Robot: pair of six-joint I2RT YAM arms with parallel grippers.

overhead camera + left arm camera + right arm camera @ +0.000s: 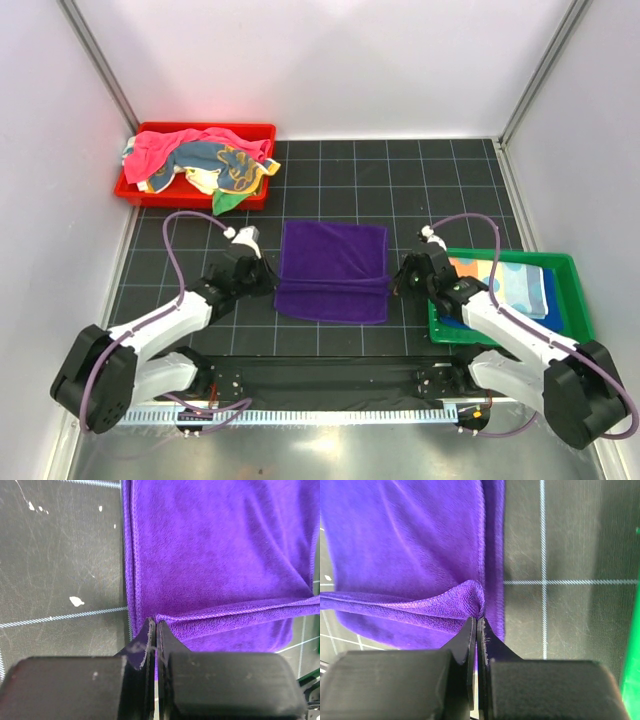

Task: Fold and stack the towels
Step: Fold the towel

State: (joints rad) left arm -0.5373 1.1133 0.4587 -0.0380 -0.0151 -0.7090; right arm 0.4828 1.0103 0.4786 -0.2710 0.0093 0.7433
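Towel [333, 268], edges pinched by left gripper [270, 280], right gripper [395, 283]

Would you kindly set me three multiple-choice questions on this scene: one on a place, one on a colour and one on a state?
1. Where is the purple towel? A on the wall; B flat on the table; C on the floor.
2. The tray holding the crumpled towels is: A red; B white; C yellow.
3. The left gripper is: A wide open; B shut on the purple towel; C out of view.
Answers: B, it lies on the dark grid; A, its rim is red; B, its jaws pinch the hem.
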